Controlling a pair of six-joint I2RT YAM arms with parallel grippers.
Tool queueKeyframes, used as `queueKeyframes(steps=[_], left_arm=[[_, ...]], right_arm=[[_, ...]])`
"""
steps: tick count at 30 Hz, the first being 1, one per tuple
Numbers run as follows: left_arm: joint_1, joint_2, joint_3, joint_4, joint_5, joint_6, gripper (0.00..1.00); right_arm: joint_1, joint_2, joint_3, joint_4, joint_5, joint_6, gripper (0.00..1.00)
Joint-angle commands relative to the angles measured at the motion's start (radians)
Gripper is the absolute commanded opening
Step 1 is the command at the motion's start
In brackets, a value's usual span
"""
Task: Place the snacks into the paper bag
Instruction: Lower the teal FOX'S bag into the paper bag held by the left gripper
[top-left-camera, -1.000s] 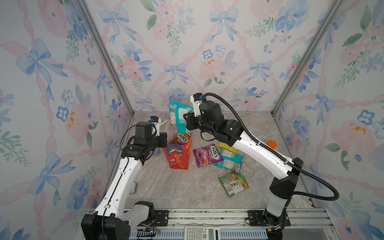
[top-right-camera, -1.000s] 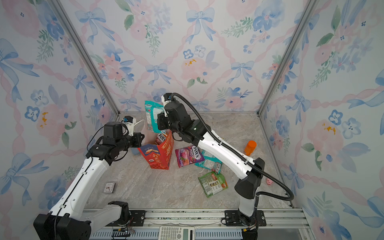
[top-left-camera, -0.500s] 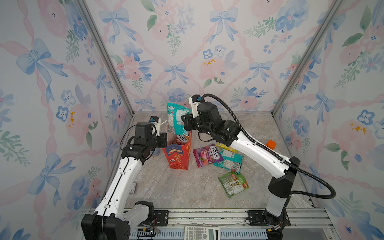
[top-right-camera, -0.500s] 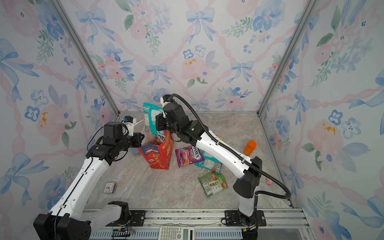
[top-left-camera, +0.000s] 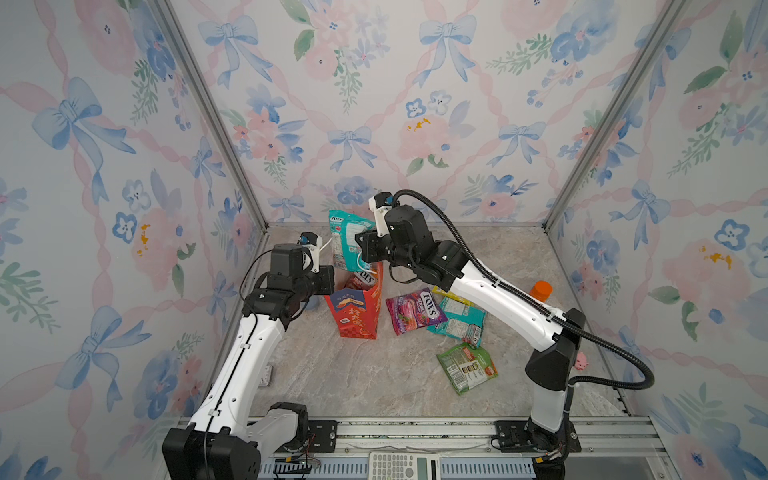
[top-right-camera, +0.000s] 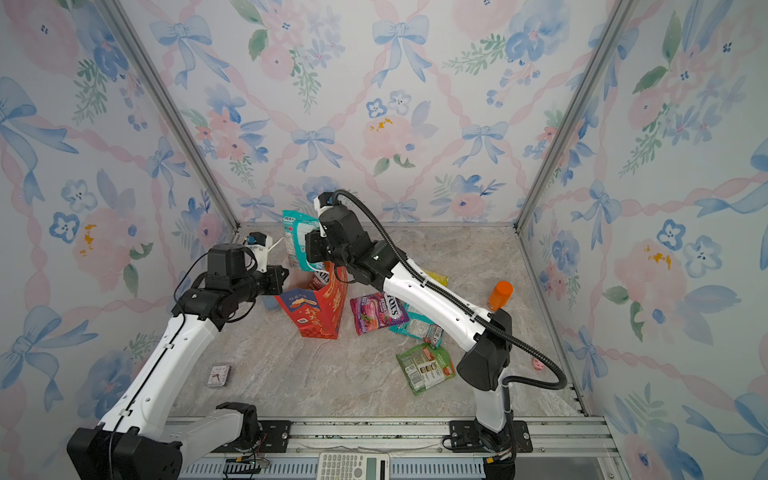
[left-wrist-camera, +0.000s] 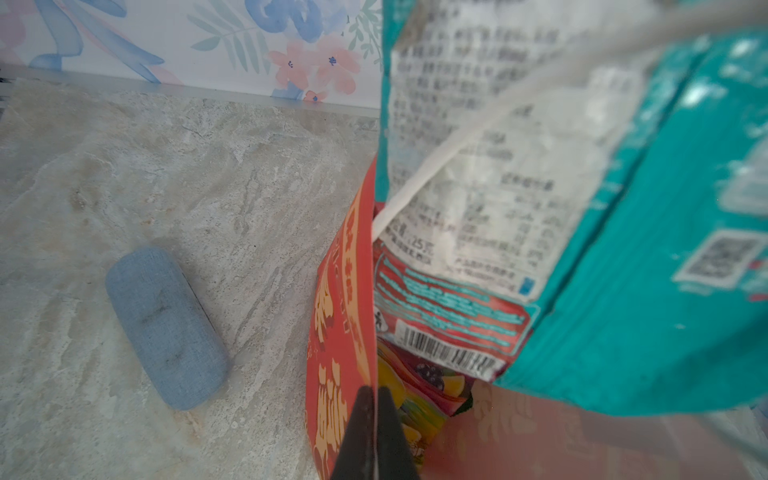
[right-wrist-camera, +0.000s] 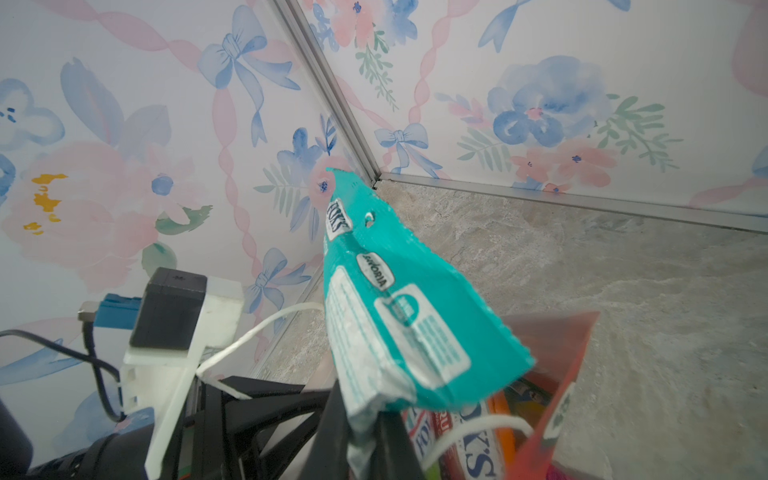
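You get bright, even, soft light in both top views. The tabletop (top-left-camera: 353, 382) shows only faint, blurred shadows beneath the arms, and no single source stands out. The purple packet (top-left-camera: 415, 311) carries small glossy highlights. Wide-angle bend splays the corner posts (top-left-camera: 210, 116) outward. In the left wrist view the teal packet (left-wrist-camera: 623, 291) sits too close to the lens and its print is smeared. The bag (left-wrist-camera: 340, 332) edge is soft and the case (left-wrist-camera: 164, 328) is sharper. In the right wrist view the teal packet's far end is crisp, but it blurs near the jaws.
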Motion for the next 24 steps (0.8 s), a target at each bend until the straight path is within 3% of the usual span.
queueKeyframes(steps=[1, 8, 24], left_arm=[[-0.001, -0.015, 0.008, 0.007, 0.006, 0.022, 0.00], [-0.001, -0.013, 0.008, 0.006, 0.005, 0.026, 0.00], [-0.001, -0.013, 0.009, 0.006, 0.004, 0.031, 0.00]], right_arm=[[0.023, 0.015, 0.064, 0.054, -0.033, -0.022, 0.00], [0.025, 0.035, 0.112, 0.029, -0.030, -0.047, 0.00], [0.025, -0.103, -0.067, 0.027, 0.008, -0.004, 0.00]])
